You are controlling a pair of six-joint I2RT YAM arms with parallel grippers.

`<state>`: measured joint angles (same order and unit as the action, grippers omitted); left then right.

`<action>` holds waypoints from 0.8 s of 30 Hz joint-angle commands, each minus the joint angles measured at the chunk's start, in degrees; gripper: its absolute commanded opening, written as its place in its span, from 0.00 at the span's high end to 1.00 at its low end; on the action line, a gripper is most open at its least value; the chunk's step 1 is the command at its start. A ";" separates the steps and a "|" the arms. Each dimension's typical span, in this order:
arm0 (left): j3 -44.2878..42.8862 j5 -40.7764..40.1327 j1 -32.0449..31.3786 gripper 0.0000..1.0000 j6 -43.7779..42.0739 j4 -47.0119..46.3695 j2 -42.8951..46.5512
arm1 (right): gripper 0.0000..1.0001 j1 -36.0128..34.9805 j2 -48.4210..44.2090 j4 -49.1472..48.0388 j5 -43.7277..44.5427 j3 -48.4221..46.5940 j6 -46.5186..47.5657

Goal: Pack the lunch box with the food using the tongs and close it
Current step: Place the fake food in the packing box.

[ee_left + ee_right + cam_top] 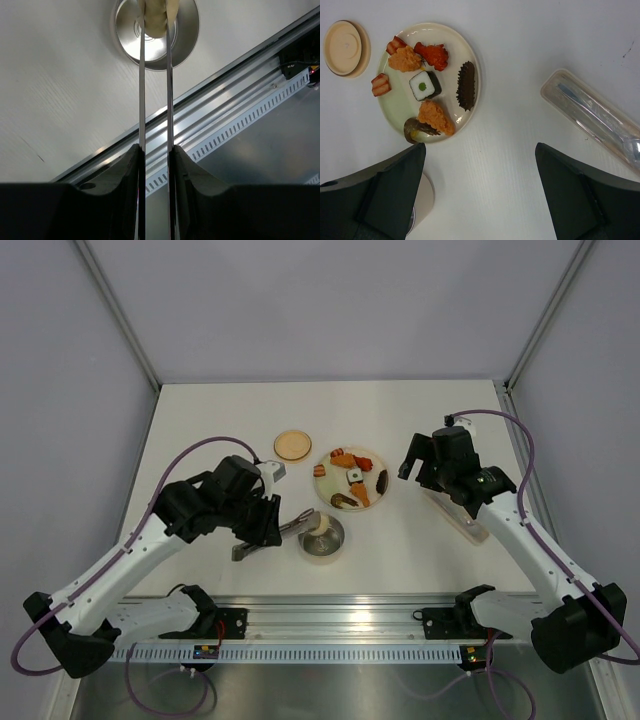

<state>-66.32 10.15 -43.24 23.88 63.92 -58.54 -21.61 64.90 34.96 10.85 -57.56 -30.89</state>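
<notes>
The left gripper clamps the tongs, their tips pinching a bun, partly cut off, over the lunch box at the plate's seven o'clock. The right gripper gapes open.

White tabletop, matte, faint scuffs. Grey walls at the far, left and right edges; metal rail along the near edge.

Four things lie directly on it:
- Lid: round, tan wood, flat, left of centre toward the far edge, apart from the rest.
- Plate: round, cream, at centre, just right of the lid.
- Box: round, shiny steel, open, just nearside of the plate's left rim; narrow gap between them.
- Case: clear, long, plastic, toward the right edge, lying diagonally, well apart from the plate. Cutlery shows through it.
</notes>
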 commanded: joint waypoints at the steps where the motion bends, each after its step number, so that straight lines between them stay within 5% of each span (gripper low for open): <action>1: 2.60 4.26 -0.61 0.88 0.38 -1.42 0.80 | 0.01 -0.10 -0.13 -1.30 -0.57 -0.71 -0.57; 10: 7.43 2.86 -1.76 0.84 1.87 -6.96 -1.48 | 0.01 -0.10 -0.48 -0.51 -0.22 -0.54 -0.66; 17: 7.70 1.63 -1.76 0.60 1.79 -7.76 -3.07 | 0.00 -0.10 -0.66 -0.42 -0.13 -0.36 -0.66; 24: 5.77 1.27 -1.76 0.51 1.00 -6.88 -4.38 | 0.00 -0.10 -1.01 -0.59 0.13 0.08 -0.66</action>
<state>-58.37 11.38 -44.75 25.45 58.74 -62.46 -21.61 64.88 34.98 10.85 -57.56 -31.14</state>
